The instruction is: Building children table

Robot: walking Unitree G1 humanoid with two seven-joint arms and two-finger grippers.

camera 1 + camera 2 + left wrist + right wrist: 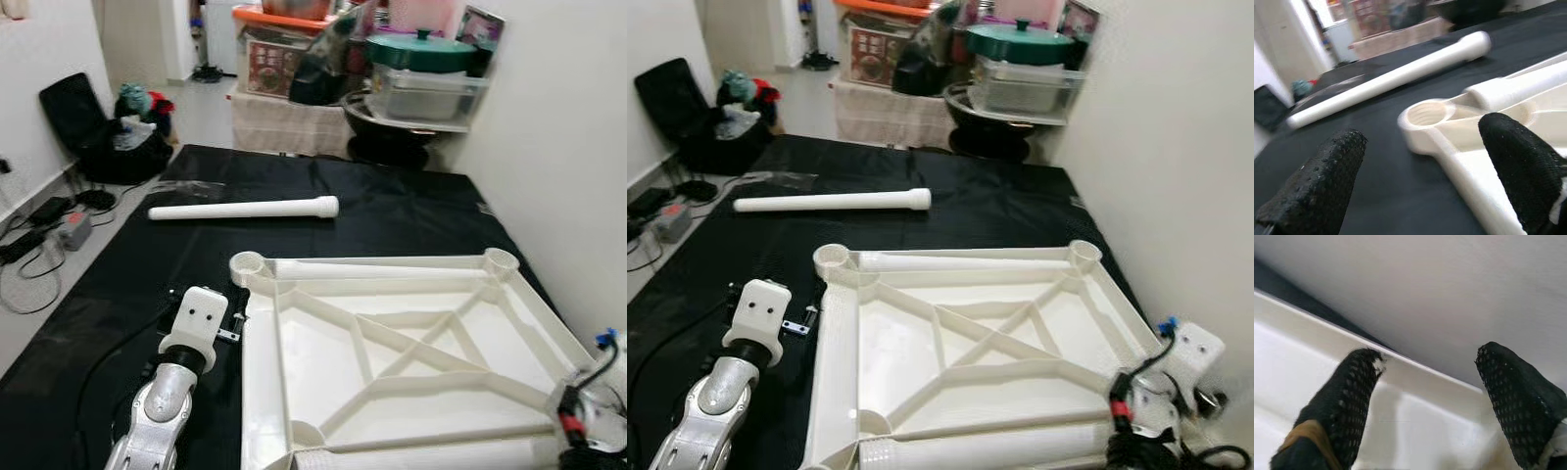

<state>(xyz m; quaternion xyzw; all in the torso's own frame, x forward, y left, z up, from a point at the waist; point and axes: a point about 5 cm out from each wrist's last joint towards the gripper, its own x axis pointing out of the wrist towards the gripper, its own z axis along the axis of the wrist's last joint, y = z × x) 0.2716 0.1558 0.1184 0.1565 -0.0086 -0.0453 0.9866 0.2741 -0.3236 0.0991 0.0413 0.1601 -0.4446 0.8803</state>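
A white plastic tabletop (294, 392) lies upside down on a black mat, ribs up, with round leg sockets at its corners. One white leg (245, 209) lies loose on the mat beyond it. A second leg (960, 262) rests inside the tabletop along its far edge, and a third (980, 452) lies along the near edge. My left gripper (1420, 142) is open, low over the mat at the tabletop's left side, facing the far-left socket (1427, 113). My right gripper (1430, 357) is open at the tabletop's right rim (1327, 333), close to the wall.
A white wall (1176, 147) runs close along the right of the mat. At the back stand a low table (294, 122) with boxes, a green pot (421, 49) and a clear tub. A black bag (98, 132) and cables (39, 245) lie on the floor at left.
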